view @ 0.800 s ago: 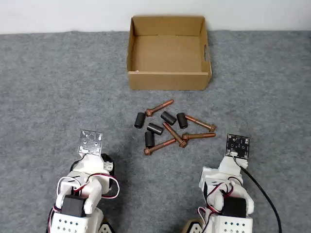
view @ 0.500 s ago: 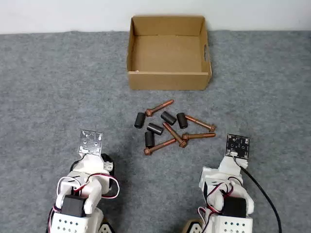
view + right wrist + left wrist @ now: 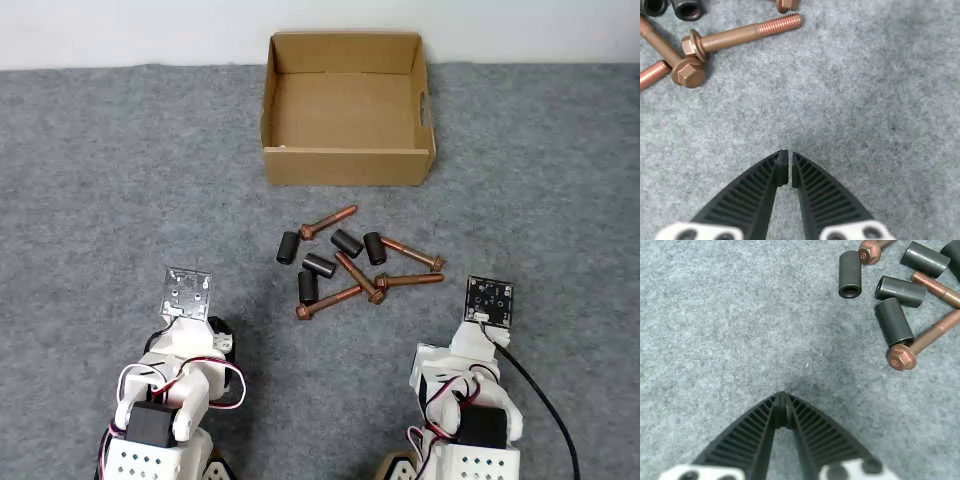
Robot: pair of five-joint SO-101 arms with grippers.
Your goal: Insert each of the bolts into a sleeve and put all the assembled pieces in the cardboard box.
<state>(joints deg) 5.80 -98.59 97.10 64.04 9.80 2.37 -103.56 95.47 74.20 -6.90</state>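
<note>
We find the cardboard box (image 3: 345,167) standing open-topped at the far side of the desk (image 3: 120,180), which has a grey carpet-like surface. Its front wall faces the arms, and a hand slot is cut in its right wall.

Between the box and the arms, five copper-coloured bolts (image 3: 328,301) and five black sleeves (image 3: 319,265) lie in one loose cluster on the desk, near the box but apart from it. The bolts and sleeves lie separately. Several touch or cross one another, and two bolts meet at their heads on the right side of the cluster.

The left arm (image 3: 170,400) and the right arm (image 3: 465,400) are both folded back at the near edge of the desk, well short of the cluster.

The left end effector (image 3: 784,399) is pressed together, its tips meeting just above bare carpet, with sleeves and a bolt head lying off to one side. The right end effector (image 3: 790,167) is likewise closed, with only a hairline gap between the tips. It grips nothing, and bolts lie beyond it.
</note>
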